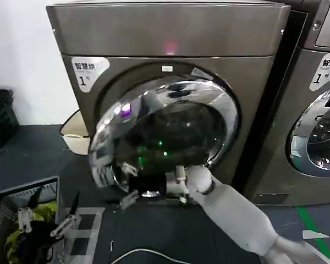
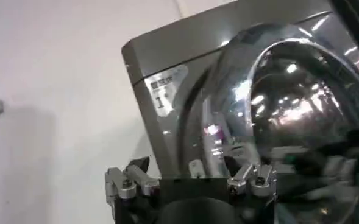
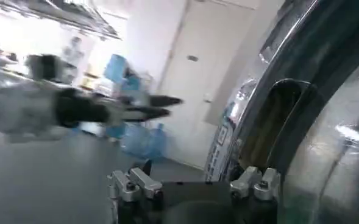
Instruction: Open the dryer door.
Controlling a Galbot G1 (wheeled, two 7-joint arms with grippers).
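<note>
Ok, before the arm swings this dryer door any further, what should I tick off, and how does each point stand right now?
1. Door unlatched: ok. The dryer door stands ajar, its left edge swung out from the dryer.
2. Right hand at the door's lower rim: ok, it sits against the chrome ring.
3. Firm hold on the rim: cannot tell, the fingers are hidden against the dark glass.
4. Left hand out of the swing path: ok, low beside the basket.
5. Floor ahead of the door: not ok, a white cable lies there.
6. Door fully open: not ok, only partly swung.
</note>
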